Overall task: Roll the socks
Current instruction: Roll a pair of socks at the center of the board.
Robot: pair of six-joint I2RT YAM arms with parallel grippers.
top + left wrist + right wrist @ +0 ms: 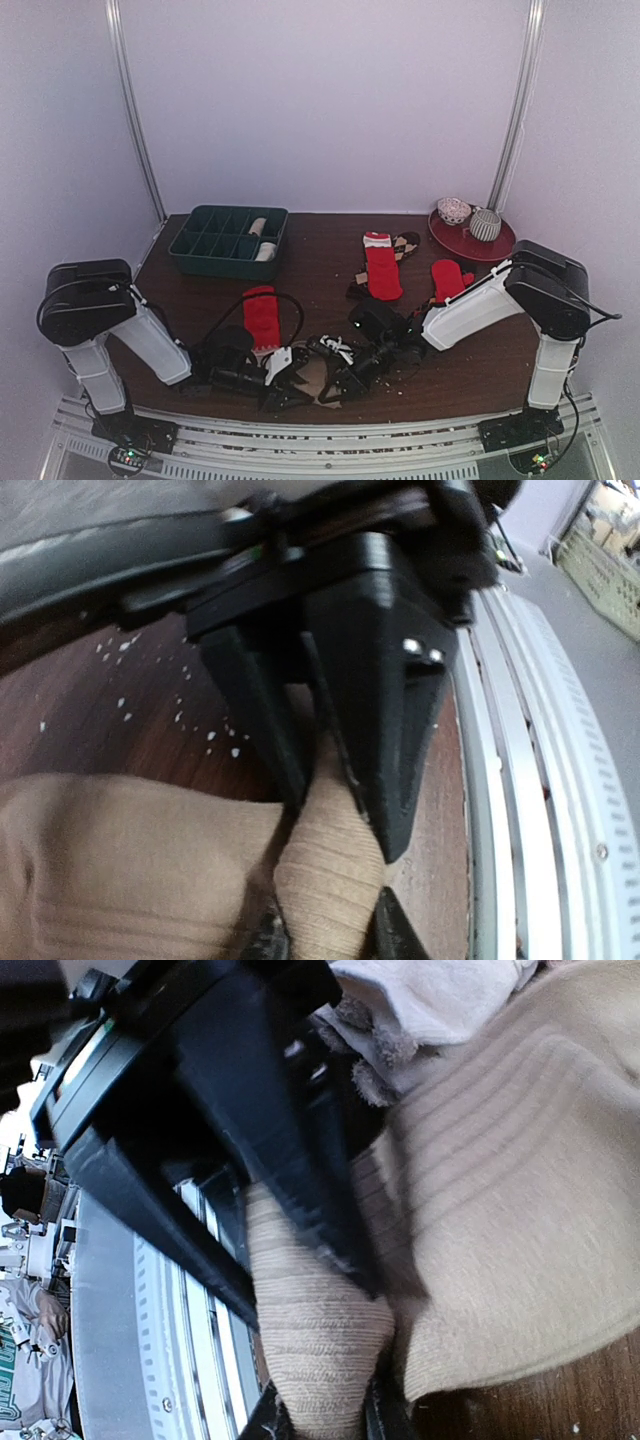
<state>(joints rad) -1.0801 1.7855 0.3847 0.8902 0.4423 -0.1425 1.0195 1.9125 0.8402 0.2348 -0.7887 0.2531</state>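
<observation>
Lying at the near edge of the table [320,285], between the two arms, the tan sock [120,860] is bunched into ribbed folds, close to the metal rail [510,780] along the table front. The left gripper [335,820] pinches one raised fold of this sock, its black fingers [385,730] pressed against the fabric on either side. The right gripper [310,1300] is likewise clamped on a ridge of the same sock, with fabric squeezed between its fingers; the rest of the sock spreads out beside it. In the overhead view both grippers sit low on the table, near each other, with tan fabric showing between them. Just behind the left gripper lies one red sock [262,315], flat. Farther back, toward the right, a second red sock [383,270] with a white end rests beside a brown diamond-patterned sock [405,243]; whether the two touch cannot be told. A third red sock [450,278] lies just behind the right arm. A green tray [190,250] stands at the back left, with pale rolled items in two of its right-hand compartments. A red plate [470,248] at the back right carries two rounded patterned objects.
</observation>
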